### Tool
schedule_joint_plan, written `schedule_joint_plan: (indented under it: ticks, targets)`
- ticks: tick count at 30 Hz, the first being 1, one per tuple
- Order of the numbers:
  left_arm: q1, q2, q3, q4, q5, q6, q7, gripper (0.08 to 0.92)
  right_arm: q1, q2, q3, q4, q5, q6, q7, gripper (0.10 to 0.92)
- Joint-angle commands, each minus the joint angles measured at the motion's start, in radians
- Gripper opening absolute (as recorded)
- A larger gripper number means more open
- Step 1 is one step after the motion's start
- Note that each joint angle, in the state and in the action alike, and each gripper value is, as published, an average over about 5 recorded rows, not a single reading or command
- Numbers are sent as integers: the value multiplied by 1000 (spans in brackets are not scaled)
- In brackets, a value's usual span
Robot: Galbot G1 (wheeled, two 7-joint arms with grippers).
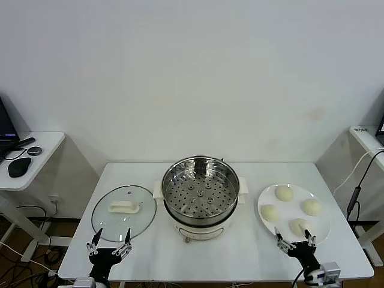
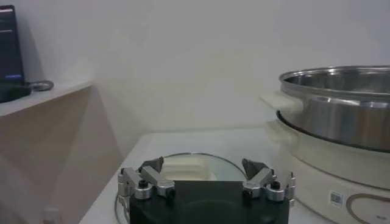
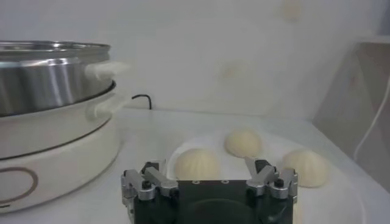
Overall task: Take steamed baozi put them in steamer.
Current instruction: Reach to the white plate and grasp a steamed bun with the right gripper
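Note:
The steamer (image 1: 200, 195), a shiny steel pot with a perforated tray on a white base, stands uncovered at the table's middle. Several cream-white steamed baozi (image 1: 284, 193) lie on a flat white plate (image 1: 324, 231) to its right. My right gripper (image 1: 295, 239) hovers open at the plate's near edge, just in front of the closest bun (image 1: 299, 226). In the right wrist view that gripper (image 3: 207, 165) is empty, with buns (image 3: 196, 164) beyond it and the steamer (image 3: 49, 79) beside them. My left gripper (image 1: 109, 244) is open and empty at the near left.
A round glass lid (image 1: 123, 211) with a white handle lies flat left of the steamer, just beyond the left gripper (image 2: 204, 165). A side desk (image 1: 42, 144) with a mouse stands far left. A black cable (image 1: 355, 198) hangs by the table's right edge.

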Motion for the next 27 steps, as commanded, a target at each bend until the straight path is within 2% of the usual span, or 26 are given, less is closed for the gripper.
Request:
schedule_joint_plan:
  ticks: [1,7,12,16,19,27]
  targets:
    - [0,0,1,-1,0,-1,1,823,7,-4,2,4,29,-11,34,823]
    - [3,-1,4,-7,6,-1,3,823,55,-34,39,11,19,-50,50,823]
    - [5,-1,6,-11,14,-1,0,823,187,-156,108,-8,-75,-157,-11,823]
    - [11,-3,8,-28,18,0,-1,823,288,-354,109,-105,-142,-181,-163,823]
    - [16,-7,11,-43,23,0,-1,823,375,-487,65,-208,-255,-143,-290,823]
    - [27,-16,17,-57,32,0,-4,823,775,-692,-212,-453,-535,-97,-717,823]
